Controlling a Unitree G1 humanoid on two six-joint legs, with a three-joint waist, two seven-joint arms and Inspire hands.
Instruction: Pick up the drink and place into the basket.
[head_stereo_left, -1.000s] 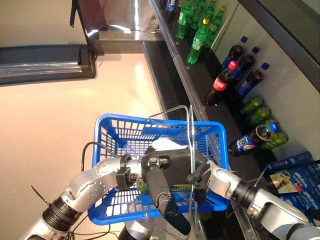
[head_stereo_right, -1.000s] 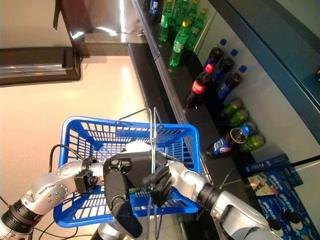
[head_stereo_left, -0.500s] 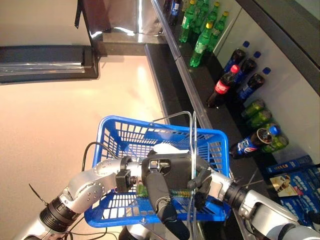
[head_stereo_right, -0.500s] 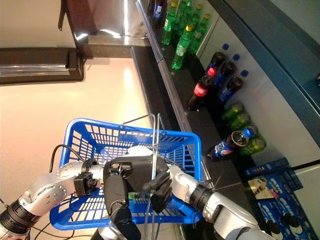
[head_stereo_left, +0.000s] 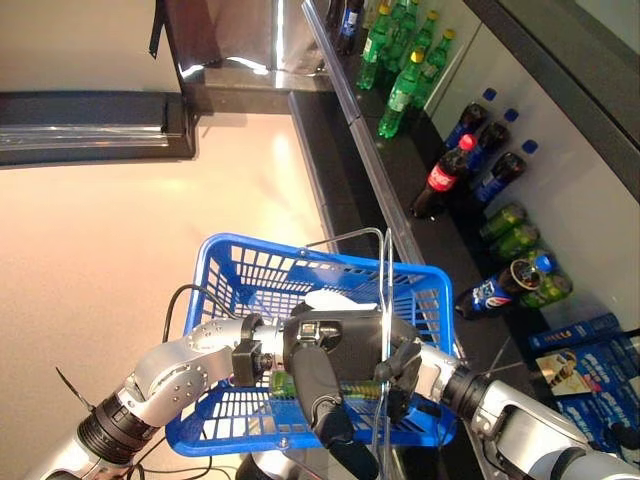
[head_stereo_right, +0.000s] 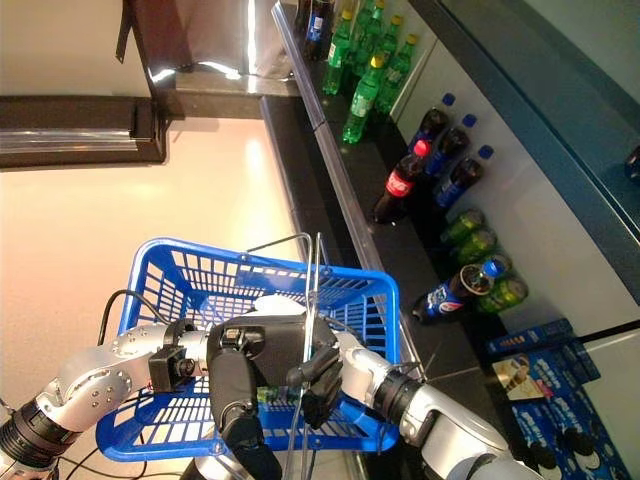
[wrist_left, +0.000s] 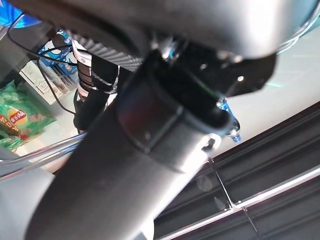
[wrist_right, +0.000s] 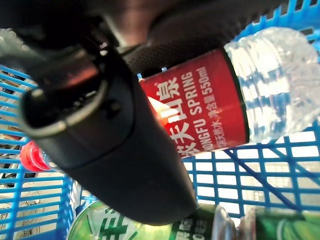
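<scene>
Right hand (wrist_right: 107, 150) sits inside the blue basket (head_stereo_left: 225, 260), fingers opening to let go of a clear water bottle (wrist_right: 260, 95) with a red label; bottle lies by the palm, its ribbed clear end past the fingers, above the basket's mesh floor. Just beneath the hand: green-labelled bottles (wrist_right: 145, 231) lying on the basket floor, and a red cap (wrist_right: 31, 156) to one side. Left hand (head_stereo_left: 325, 350) is a dark bulk over the basket's near half, beside the upright wire handles (head_stereo_left: 383, 290); cannot tell whether its fingers are curled. Beyond the basket, away from both hands: a shelf (head_stereo_left: 400, 150) carrying green bottles (head_stereo_left: 400, 85), dark cola bottles (head_stereo_left: 440, 180) and green cans (head_stereo_left: 510, 228).
</scene>
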